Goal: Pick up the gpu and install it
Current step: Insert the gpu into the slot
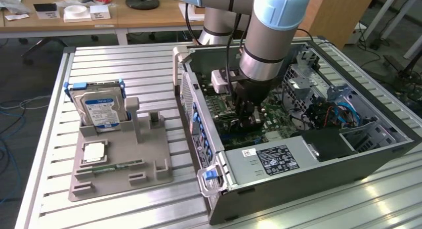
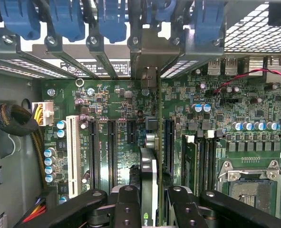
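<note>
1. Black fingers point(image 2: 126, 209) of the pincer point(image 2: 149, 209) are sitting nearest the wrist camera, clenching the gpu point(image 2: 149, 175) edge-on between them; the card is showing as a thin dark slab with its silvery bracket point(image 2: 150, 76) reaching toward the blue slot clips point(image 2: 111, 19) at the rear of the case.
2. In the exterior view the arm point(image 1: 270, 36) is reaching down into the open computer case point(image 1: 290, 174), which is lying on its side on the slatted counter point(image 1: 118, 61); the pincer point(image 1: 249, 113) is hanging just above the green motherboard point(image 1: 228, 135).
3. The step in hand looks like the install itself: the card is already picked up and is hovering over the row of long black slots point(image 2: 111, 152), seemingly lined up with one farther over from the white slot point(image 2: 73, 152), past two long black slots and a short one. Whether its edge is already touching the slot I cannot tell.
4. Seating it would call for a straight push down with the bracket meeting its open gap in the rear panel, no tilt.
5. Writing: a green logo mark on the card's edge by the fingers, not readable as letters; a white label point(image 1: 247, 152) and a dark one point(image 1: 280, 160) on the power supply, too small to read. The hard drive point(image 1: 102, 110) in the grey holder point(image 1: 125, 160) is carrying a blue-white label, also unreadable.
</note>
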You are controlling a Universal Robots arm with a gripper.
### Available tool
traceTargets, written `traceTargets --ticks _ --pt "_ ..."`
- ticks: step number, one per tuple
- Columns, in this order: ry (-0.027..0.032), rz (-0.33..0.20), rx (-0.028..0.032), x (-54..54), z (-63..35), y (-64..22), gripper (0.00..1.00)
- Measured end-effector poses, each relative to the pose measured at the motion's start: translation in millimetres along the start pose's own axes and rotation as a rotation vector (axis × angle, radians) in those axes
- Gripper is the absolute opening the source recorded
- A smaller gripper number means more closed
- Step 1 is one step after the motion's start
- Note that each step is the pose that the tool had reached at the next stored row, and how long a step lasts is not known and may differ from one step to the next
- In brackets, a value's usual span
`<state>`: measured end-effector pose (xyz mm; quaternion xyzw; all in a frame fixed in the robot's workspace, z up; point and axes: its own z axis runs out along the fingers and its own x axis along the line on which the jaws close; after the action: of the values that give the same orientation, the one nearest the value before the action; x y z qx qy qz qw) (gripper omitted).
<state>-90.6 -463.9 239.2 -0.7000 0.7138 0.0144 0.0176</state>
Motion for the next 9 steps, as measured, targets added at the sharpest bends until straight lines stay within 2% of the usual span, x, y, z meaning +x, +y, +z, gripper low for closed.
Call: traceTargets --ticks 7,9 --pt "-0.0015 0.0 -0.0001 -0.2 0.4 0.2 0.28" --pt "-0.0002 0.0 0.0001 -0.1 0.1 0.1 0.4"
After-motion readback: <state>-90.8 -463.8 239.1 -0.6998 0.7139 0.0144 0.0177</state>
